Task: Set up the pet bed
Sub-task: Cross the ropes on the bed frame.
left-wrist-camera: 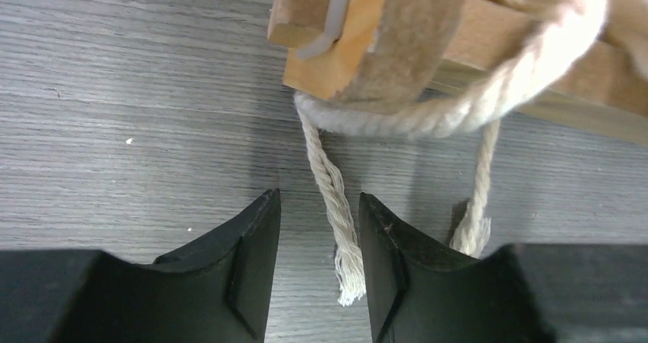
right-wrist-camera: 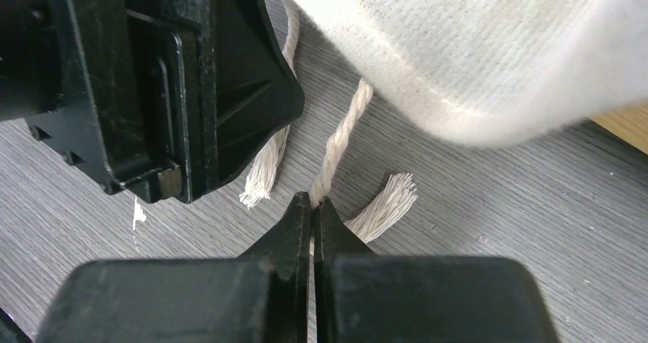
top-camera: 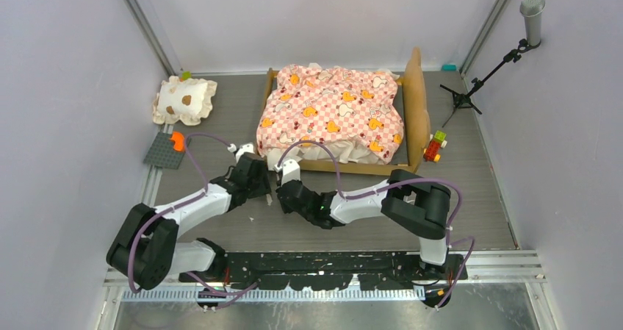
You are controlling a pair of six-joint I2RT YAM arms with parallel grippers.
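the pet bed (top-camera: 334, 113) sits toward the back of the desk (top-camera: 477, 198), its near left corner hidden from above by both arms. there my left gripper (left-wrist-camera: 319, 205) stands partly open around a frayed cord (left-wrist-camera: 336, 205). my right gripper (right-wrist-camera: 312, 205) is pinched on another cord, which runs out of sight under the ruffle (right-wrist-camera: 458, 53).

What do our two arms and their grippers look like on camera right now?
The left arm and right arm both have white link shells between bulky black joint housings. A purple cable loops loosely along each arm. The left gripper and right gripper have matte black, wedge-shaped fingers that taper to narrow tips.
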